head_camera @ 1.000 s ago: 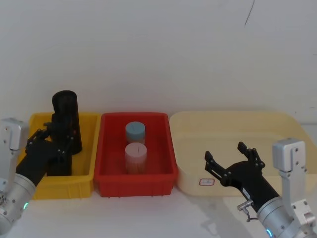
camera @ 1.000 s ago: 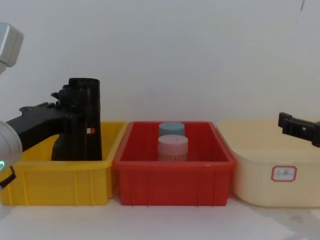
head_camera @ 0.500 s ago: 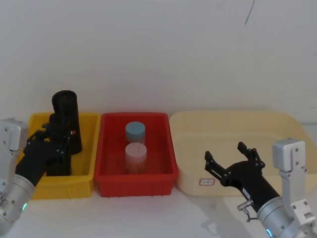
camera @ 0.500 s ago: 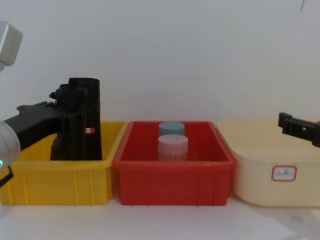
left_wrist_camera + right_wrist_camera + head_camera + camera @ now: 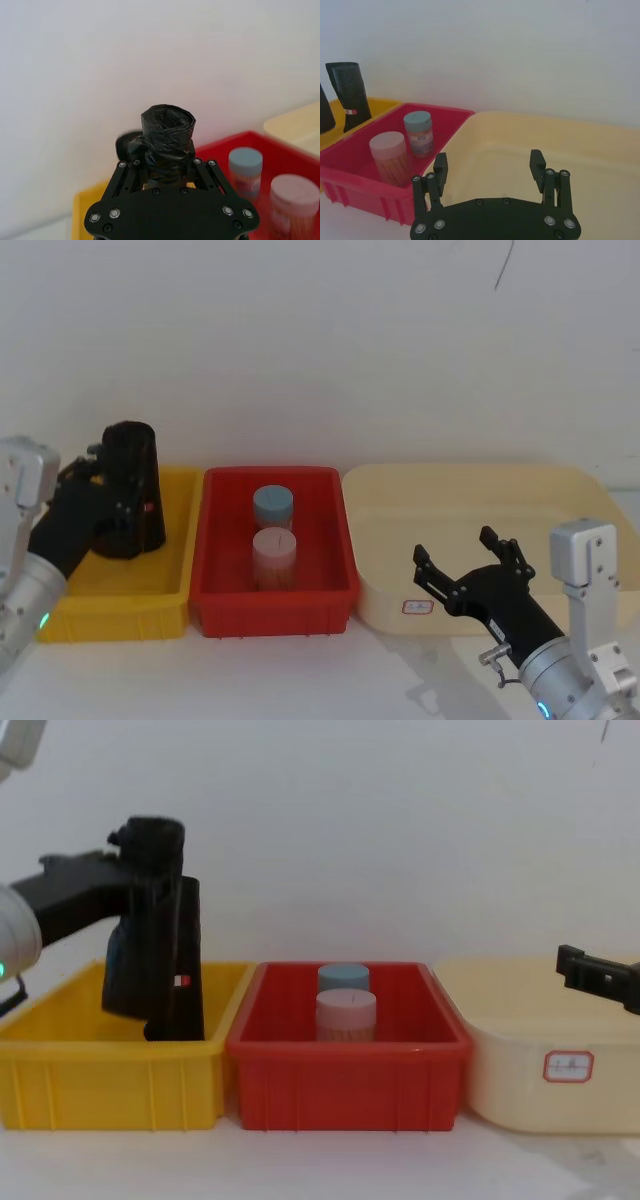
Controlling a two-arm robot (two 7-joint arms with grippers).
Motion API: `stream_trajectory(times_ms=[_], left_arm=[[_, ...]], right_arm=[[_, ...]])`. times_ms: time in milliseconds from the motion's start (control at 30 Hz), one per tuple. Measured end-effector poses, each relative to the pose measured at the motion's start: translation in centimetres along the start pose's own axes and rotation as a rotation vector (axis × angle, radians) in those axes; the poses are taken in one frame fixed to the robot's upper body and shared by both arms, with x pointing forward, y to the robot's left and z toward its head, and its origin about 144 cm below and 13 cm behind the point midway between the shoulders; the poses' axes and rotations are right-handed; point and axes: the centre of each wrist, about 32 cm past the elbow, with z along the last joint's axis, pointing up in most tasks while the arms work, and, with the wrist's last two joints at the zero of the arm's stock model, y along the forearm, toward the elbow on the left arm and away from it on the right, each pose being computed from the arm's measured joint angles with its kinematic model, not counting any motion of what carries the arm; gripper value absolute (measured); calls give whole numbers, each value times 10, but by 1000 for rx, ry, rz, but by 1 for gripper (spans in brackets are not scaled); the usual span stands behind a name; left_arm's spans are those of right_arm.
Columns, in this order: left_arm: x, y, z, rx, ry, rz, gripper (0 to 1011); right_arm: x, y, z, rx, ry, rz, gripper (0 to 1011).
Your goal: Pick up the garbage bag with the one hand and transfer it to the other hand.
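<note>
Left gripper has its fingers closed around the garbage bag, pinching the black roll near its upper end so that the crinkled top stands out past the fingertips. In the chest view the bag hangs over the yellow bin on the far left. It is slightly tilted, top leaning right. Its lower end shows above the bin's near rim, so it looks clear of the bin floor. A grip that high leaves most of the roll's length free below the fingers, which I judge gives the other gripper room to take hold lower down.

Just beside the bag, to its right, a second black roll with a red-and-white label band stands upright in the same yellow bin. The two overlap in the chest view, and I cannot tell whether they touch. Moving the bag rightward past it calls for some care, or the labelled roll could be knocked over.

Next to the right is the red bin, holding two upright jars. The blue-lidded jar stands farther back and the pink-lidded jar nearer. Beyond that, the cream tub looks empty as far as its inside can be seen.

Right gripper waits at the near edge of the cream tub, well apart from the bag, with its fingers spread wide and nothing between them. It is ready to receive, by my reading, though the handover has not yet begun.
</note>
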Motion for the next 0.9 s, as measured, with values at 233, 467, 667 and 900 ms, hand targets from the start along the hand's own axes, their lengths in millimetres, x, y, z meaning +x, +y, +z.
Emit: stream_trajectory(times_ms=[233, 467, 667, 900], left_arm=[[3, -13, 23, -68, -36, -64, 383], [3, -26, 39, -124, -50, -145, 383], [-1, -39, 49, -168, -43, -223, 383], [-8, -56, 54, -208, -17, -317, 383]], right_arm=[[0, 0, 0, 0, 0, 0, 1001], [0, 0, 0, 0, 0, 0, 1001], [0, 0, 0, 0, 0, 0, 1001], [0, 0, 0, 0, 0, 0, 1001]])
